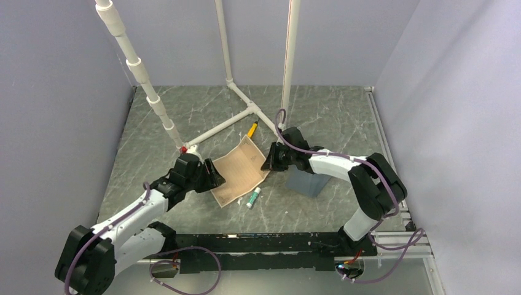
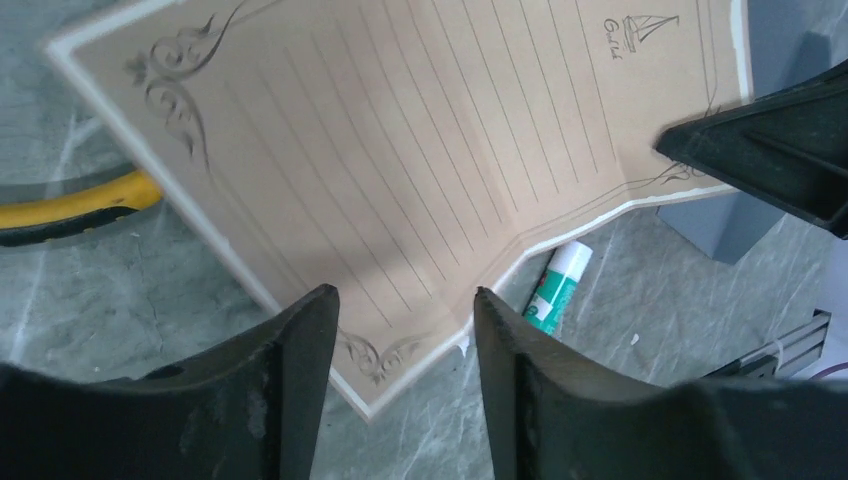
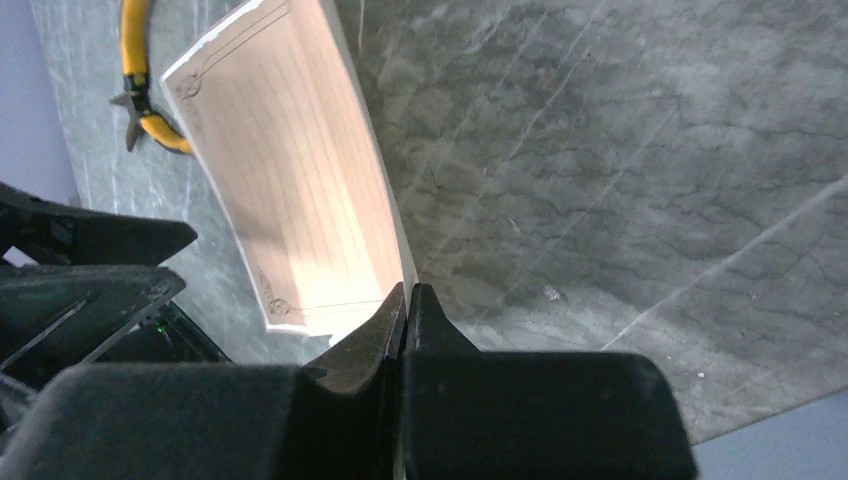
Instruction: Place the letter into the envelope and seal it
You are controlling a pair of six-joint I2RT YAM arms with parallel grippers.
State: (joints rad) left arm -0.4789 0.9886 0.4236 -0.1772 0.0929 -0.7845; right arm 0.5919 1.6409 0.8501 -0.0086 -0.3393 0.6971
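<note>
The tan letter [image 1: 238,169] with its dark ornamental border lies mid-table, its right side lifted and bowed. My right gripper [image 3: 405,290] is shut on the letter's [image 3: 300,180] right edge, and the thin paper runs in between the closed fingertips. My left gripper [image 2: 402,292] is open at the letter's [image 2: 400,150] near-left corner. That corner shows in the gap between the fingers [image 2: 310,340], with space on both sides. The slate blue-grey envelope [image 1: 307,182] lies flat to the right of the letter, partly under my right arm, and shows again as the envelope [image 2: 730,225] in the left wrist view.
A green-and-white glue stick [image 1: 253,196] lies just in front of the letter's near edge. Yellow-handled pliers [image 1: 252,129] lie behind the letter. White pipe frames [image 1: 246,114] stand at the back of the table, with one leg [image 1: 175,135] near my left gripper.
</note>
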